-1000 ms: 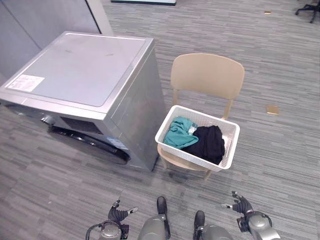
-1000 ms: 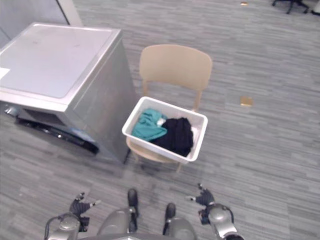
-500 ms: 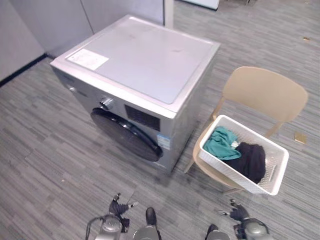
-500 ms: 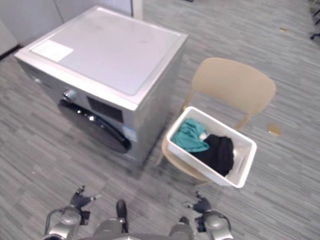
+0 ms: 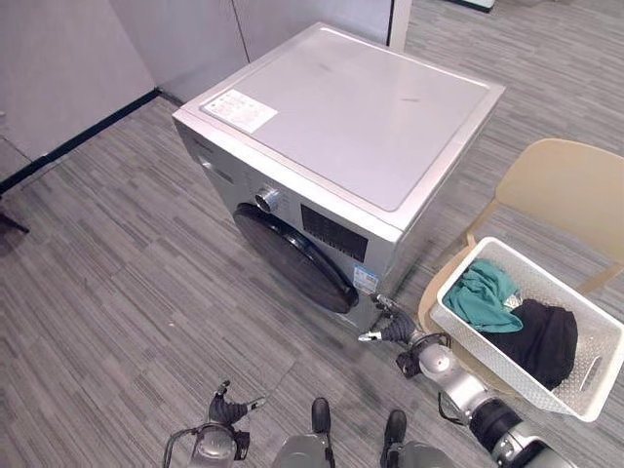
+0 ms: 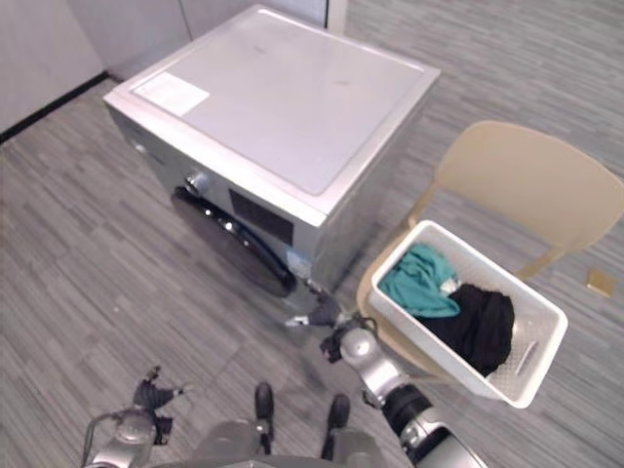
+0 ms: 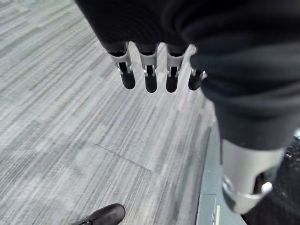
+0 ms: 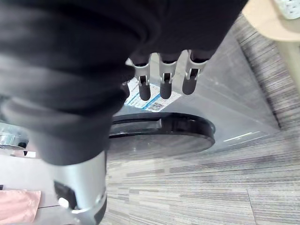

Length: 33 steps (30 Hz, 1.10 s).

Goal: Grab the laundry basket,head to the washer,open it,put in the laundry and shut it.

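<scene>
Left eye: we're looking down on the washer [image 5: 341, 136], its dark round door [image 5: 292, 261] shut and facing us. Our right hand [image 5: 395, 327] is stretched out low near the washer's front corner, just past the door's edge, fingers loosely spread and holding nothing. The basket [image 5: 585, 390] sits on the chair [image 5: 565, 190] to the right of the washer, with teal cloth [image 5: 485, 297] and black cloth [image 5: 542, 341] inside. Our left hand [image 5: 229, 409] hangs low over the floor [image 5: 117, 283], well apart from the washer. Right eye: same layout, right hand [image 6: 325, 314] close to the door's lower right edge; we can't tell if it touches. Left wrist: left hand's fingers [image 7: 150, 77] are straight and relaxed over bare floor, nothing in them. Right wrist: right hand's fingers [image 8: 163, 79] are straight, unclenched, pointing at the washer front with the door [image 8: 164, 136] just beyond; empty.
</scene>
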Tool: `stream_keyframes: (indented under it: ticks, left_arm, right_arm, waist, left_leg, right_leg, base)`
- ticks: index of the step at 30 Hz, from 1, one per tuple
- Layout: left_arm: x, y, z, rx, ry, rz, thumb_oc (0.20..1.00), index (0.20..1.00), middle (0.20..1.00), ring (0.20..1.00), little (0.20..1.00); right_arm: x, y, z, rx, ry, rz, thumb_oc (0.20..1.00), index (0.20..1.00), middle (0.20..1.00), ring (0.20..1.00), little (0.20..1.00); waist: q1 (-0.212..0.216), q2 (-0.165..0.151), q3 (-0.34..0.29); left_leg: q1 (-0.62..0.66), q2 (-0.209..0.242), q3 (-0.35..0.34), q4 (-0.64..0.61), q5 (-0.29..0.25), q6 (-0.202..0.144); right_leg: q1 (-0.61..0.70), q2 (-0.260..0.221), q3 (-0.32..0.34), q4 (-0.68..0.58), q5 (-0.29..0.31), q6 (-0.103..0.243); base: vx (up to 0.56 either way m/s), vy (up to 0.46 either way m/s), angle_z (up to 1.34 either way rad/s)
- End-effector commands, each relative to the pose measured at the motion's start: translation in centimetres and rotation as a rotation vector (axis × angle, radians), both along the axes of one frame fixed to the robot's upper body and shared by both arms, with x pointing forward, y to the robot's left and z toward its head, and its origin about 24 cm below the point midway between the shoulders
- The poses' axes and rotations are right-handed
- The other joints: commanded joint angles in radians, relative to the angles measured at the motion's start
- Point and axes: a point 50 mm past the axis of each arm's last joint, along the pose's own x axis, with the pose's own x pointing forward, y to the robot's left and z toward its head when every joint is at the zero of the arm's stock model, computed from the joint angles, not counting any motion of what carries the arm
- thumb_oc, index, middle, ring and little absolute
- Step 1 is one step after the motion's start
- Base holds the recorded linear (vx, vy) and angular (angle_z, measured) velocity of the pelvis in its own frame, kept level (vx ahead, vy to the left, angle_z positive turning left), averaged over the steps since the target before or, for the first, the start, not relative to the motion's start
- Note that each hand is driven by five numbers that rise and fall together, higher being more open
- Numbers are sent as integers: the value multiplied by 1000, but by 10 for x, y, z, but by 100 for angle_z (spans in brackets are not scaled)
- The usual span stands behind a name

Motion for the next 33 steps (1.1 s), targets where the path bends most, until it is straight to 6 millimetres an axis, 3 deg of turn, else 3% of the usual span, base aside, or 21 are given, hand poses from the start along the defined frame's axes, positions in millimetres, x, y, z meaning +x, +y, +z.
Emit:
stream_keyframes:
  ticks: [1,4,6,7,14,18,25,27,28,31,32,33]
  left_arm:
    - [20,0,7,56,-48,-59,1000,1000,1000,1000,1000]
    - [32,-2,14,59,-96,-67,1000,1000,1000,1000,1000]
    - [35,-1,16,61,-105,-68,1000,1000,1000,1000,1000]
    - [45,-1,21,62,-141,-70,1000,1000,1000,1000,1000]
    - [64,-1,33,70,-205,-77,1000,1000,1000,1000,1000]
    - [78,0,47,65,-292,-63,1000,1000,1000,1000,1000]
    - [89,1,58,51,-349,-62,1000,1000,1000,1000,1000]
    - [92,1,58,55,-341,-63,1000,1000,1000,1000,1000]
    - [92,1,58,55,-341,-63,1000,1000,1000,1000,1000]
    - [95,-3,56,50,-325,-79,1000,1000,1000,1000,1000]
    - [95,-3,56,50,-325,-79,1000,1000,1000,1000,1000]
    - [95,-4,55,48,-320,-82,1000,1000,1000,1000,1000]
  right_arm:
    - [17,26,29,27,-137,73,1000,1000,1000,1000,1000]
    - [38,39,53,41,-215,75,1000,1000,1000,1000,1000]
    - [42,39,56,42,-222,66,1000,1000,1000,1000,1000]
    - [53,35,67,73,-243,14,1000,1000,1000,1000,1000]
    - [73,17,85,102,-293,-134,1000,1000,1000,1000,1000]
    - [90,2,111,152,-379,-270,1000,1000,1000,1000,1000]
    - [103,-1,125,133,-396,-283,1000,1000,1000,1000,1000]
    - [101,19,126,123,-386,-182,1000,1000,1000,1000,1000]
    - [101,19,126,124,-386,-182,1000,1000,1000,1000,1000]
    - [85,63,123,121,-354,40,1000,1000,1000,1000,1000]
    - [85,63,123,121,-354,41,1000,1000,1000,1000,1000]
    - [79,77,121,116,-343,112,1000,1000,1000,1000,1000]
  waist:
    - [21,-18,-16]
    - [50,-11,10]
    - [56,-10,15]
    - [71,-5,41]
    - [93,-2,76]
    - [118,10,121]
    - [153,15,155]
    - [165,6,161]
    - [165,6,161]
    - [177,-3,164]
    - [177,-3,164]
    - [181,-7,166]
  left_leg:
    - [-24,-12,-3,-15,0,-18]
    - [-55,-12,-19,-15,13,-18]
    - [-66,-11,-23,-15,17,-18]
    - [-98,-12,-33,-15,27,-21]
    - [-172,-13,-55,-10,45,-22]
    - [-235,-21,-69,22,52,-21]
    - [-291,-29,-86,49,56,-24]
    - [-298,-34,-92,49,57,-24]
    - [-298,-34,-92,49,58,-24]
    - [-287,-39,-101,37,58,-23]
    - [-287,-39,-101,37,58,-23]
    - [-284,-40,-104,35,57,-23]
  right_leg:
    - [35,-19,22,-12,-31,37]
    - [15,-21,15,-21,-20,40]
    - [6,-22,13,-20,-18,40]
    - [-21,-25,7,-20,-11,43]
    - [-81,-34,-7,-5,1,42]
    - [-136,-50,-17,30,3,41]
    - [-171,-66,-36,46,2,40]
    - [-170,-68,-44,48,-1,39]
    - [-170,-68,-44,48,-1,39]
    - [-155,-71,-56,47,-7,39]
    - [-155,-72,-57,47,-7,39]
    - [-153,-73,-59,51,-9,39]
  base:
    - [-8,-16,11]
    - [-91,-7,11]
    - [-114,2,10]
    - [-111,11,20]
    - [-78,27,21]
    - [-56,66,10]
    - [-1,35,11]
    - [40,4,11]
    - [48,-6,6]
    - [56,-3,16]
    - [31,-15,17]
    - [21,-13,16]
